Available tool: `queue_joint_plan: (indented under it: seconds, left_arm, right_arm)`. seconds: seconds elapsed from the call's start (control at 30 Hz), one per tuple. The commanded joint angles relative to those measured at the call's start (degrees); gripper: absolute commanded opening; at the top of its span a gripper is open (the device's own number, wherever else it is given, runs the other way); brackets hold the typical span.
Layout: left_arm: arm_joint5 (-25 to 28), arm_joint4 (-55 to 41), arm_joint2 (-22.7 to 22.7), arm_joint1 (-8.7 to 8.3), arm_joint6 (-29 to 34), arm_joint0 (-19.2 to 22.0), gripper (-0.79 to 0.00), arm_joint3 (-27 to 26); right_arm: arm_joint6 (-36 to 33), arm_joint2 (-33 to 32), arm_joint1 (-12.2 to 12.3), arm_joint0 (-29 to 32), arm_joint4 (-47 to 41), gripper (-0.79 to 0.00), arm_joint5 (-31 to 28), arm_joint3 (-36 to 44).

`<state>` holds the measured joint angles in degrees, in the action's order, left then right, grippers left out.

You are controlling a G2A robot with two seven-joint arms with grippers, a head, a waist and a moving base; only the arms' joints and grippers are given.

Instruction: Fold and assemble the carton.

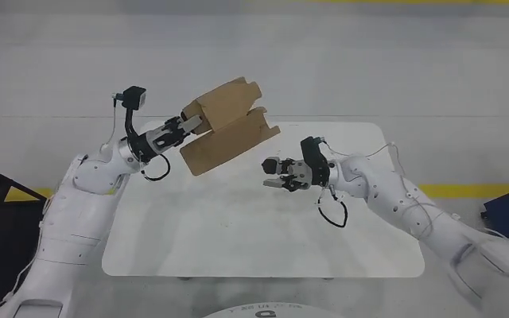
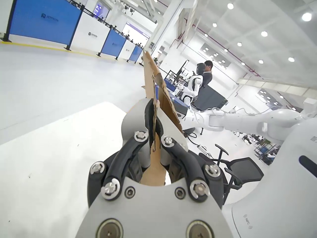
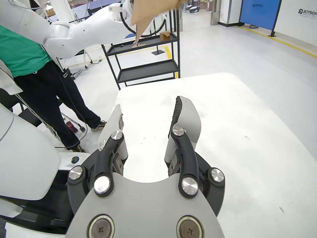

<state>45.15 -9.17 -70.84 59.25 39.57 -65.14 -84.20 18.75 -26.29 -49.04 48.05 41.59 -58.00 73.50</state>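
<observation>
Jaws status: my left jaws clamp one edge of the carton (image 1: 227, 131), lifted over the far edge of the counter (image 1: 238, 238), while my right jaws stand wide apart, empty.

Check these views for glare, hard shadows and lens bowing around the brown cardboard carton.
Top view: soft, even light; the brown cardboard carton in the left gripper throws no hard shadow on the white table. Left wrist view: round ceiling lamps glare, and straight lines bow. Right wrist view: similar bowing toward the edges; the open right gripper is evenly lit.
</observation>
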Motion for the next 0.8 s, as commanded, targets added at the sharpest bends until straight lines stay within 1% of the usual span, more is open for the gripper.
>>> queue_joint_plan:
  seconds: [0.0,0.03,0.07,0.1,0.13,0.17,0.2,0.27,0.43,0.5,0.57,0.67,0.73,0.77]
  left_arm:
    - [-0.89,2.99,0.28,0.09,-1.19,-0.24,-0.785,-0.86]
    - [-1.32,5.11,0.47,0.18,-2.27,-0.37,-0.785,-1.21]
    - [-1.79,7.21,0.72,0.30,-3.68,-0.59,-0.785,-1.51]
    - [-2.25,9.11,1.12,0.45,-5.12,-0.87,-0.785,-1.82]
    - [-2.65,11.31,1.56,0.58,-6.17,-1.07,-0.785,-2.08]
    - [-3.02,13.72,2.03,0.69,-7.03,-1.21,-0.785,-2.26]
    - [-3.22,15.51,2.60,0.82,-7.85,-1.41,-0.785,-2.41]
    - [-3.40,18.18,3.59,1.05,-8.93,-1.59,-0.785,-2.36]
    - [-3.90,24.84,4.13,1.29,-11.92,-1.60,-0.785,-2.07]
    - [-3.96,27.31,4.09,1.32,-13.12,-1.79,-0.785,-2.13]
    - [-3.59,28.22,4.28,1.37,-13.76,-2.07,-0.785,-2.10]
    - [-2.53,26.82,4.63,1.46,-14.06,-2.36,-0.785,-1.63]
    - [-1.78,24.06,4.64,1.46,-13.55,-2.38,-0.785,-1.00]
    - [-1.47,23.02,4.49,1.41,-13.05,-2.27,-0.785,-0.72]
  right_arm:
    - [-0.56,0.19,-0.96,-0.40,-1.11,-0.397,0.02,-0.01]
    - [0.18,0.06,-1.44,-0.43,-1.74,-0.296,0.02,0.30]
    - [0.77,-0.01,-1.86,-0.37,-1.93,-0.286,0.00,0.54]
    - [1.43,-0.23,-2.23,-0.36,-1.89,-0.336,0.00,0.59]
    - [2.68,-0.62,-2.57,-0.22,-2.01,-0.320,0.10,0.68]
    - [3.58,-0.90,-2.89,-0.02,-1.83,-0.400,0.00,0.64]
    - [4.33,-1.18,-3.18,0.09,-1.47,-0.413,0.00,0.64]
    - [5.93,-1.81,-3.72,0.43,-1.00,-0.397,0.00,0.44]
    - [8.14,-2.79,-4.66,0.98,-0.05,-0.292,0.00,0.08]
    - [8.92,-3.20,-4.87,1.22,0.06,-0.151,0.00,-0.05]
    - [9.37,-3.58,-5.01,1.40,0.29,-0.142,0.00,-0.13]
    - [9.71,-4.20,-5.15,1.70,0.56,-0.095,0.00,-0.51]
    - [9.62,-4.80,-5.24,1.87,0.93,0.000,0.00,-1.33]
    - [9.61,-5.10,-5.32,2.02,1.14,0.000,0.00,-1.69]
